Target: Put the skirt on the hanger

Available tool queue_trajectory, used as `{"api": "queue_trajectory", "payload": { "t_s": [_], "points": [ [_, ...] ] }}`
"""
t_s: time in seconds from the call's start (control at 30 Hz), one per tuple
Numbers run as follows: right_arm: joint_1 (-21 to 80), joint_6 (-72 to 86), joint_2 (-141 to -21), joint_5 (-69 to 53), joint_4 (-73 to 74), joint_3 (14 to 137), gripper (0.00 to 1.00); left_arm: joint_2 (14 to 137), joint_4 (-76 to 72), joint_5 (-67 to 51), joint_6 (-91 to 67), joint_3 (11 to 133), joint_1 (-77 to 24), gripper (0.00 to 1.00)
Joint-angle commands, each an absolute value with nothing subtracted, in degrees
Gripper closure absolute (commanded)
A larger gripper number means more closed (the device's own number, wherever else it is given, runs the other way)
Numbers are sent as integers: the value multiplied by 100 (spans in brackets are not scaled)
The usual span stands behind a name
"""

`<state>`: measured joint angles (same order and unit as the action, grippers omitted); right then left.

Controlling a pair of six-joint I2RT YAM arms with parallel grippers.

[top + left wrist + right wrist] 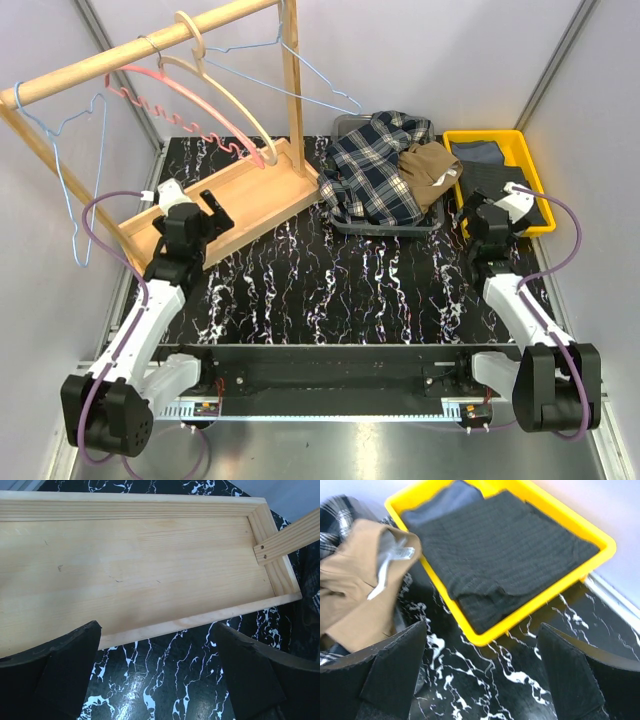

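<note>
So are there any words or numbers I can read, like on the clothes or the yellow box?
None that can be read.
Whitish tag on the skirt: too blurred to tell if anything is printed.
Yellow tray, plaid shirt, wooden rack base: no writing shows.
</note>
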<state>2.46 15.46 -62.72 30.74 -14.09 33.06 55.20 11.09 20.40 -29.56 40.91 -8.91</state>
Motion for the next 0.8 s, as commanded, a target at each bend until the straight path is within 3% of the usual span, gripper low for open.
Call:
{"api": "queue_trajectory", "payload": {
  "t_s": [0.0,0.23,0.5,0.77],
  "points": [
    [229,2116,-6468,3419,-985,3744,0,5274,1019,1862,-3005,4324,-896,1],
    [229,2074,-6671,2261,-1028,3911,0,4983,870,1565,-3015,4333,-721,1],
    [229,2057,-6987,1873,-572,4446,0,5106,1142,994,-3085,4588,-501,1],
    [229,1820,-7180,723,-176,5194,0,5238,1169,1187,-3691,4377,-501,1]
  ]
}}
